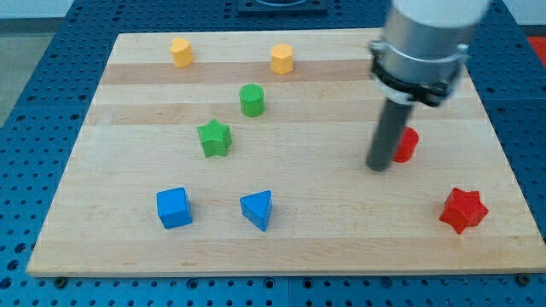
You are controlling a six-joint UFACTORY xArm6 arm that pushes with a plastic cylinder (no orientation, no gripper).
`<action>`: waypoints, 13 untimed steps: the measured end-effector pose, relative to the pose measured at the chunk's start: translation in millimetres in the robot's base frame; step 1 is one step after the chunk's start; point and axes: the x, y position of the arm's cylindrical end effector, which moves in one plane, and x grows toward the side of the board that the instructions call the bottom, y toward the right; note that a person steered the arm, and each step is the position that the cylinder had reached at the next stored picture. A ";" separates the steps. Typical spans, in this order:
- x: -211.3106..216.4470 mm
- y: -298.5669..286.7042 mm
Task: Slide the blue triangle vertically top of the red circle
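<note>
The blue triangle (257,210) lies near the view's bottom, a little left of centre. The red circle (406,145) sits at the view's right, partly hidden behind my rod. My tip (378,167) rests on the board just left of the red circle, touching or nearly touching it. The tip is far to the right of the blue triangle and a little above it.
A blue cube (174,208) is left of the triangle. A green star (214,138) and a green cylinder (252,100) stand mid-left. Two yellow blocks (181,51) (282,59) sit near the top edge. A red star (463,210) lies at the bottom right. The wooden board (119,111) lies on a blue perforated surface.
</note>
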 end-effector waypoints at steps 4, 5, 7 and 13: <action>50.8 -15.8; 101.8 -73.7; 87.1 -124.3; -26.1 -231.5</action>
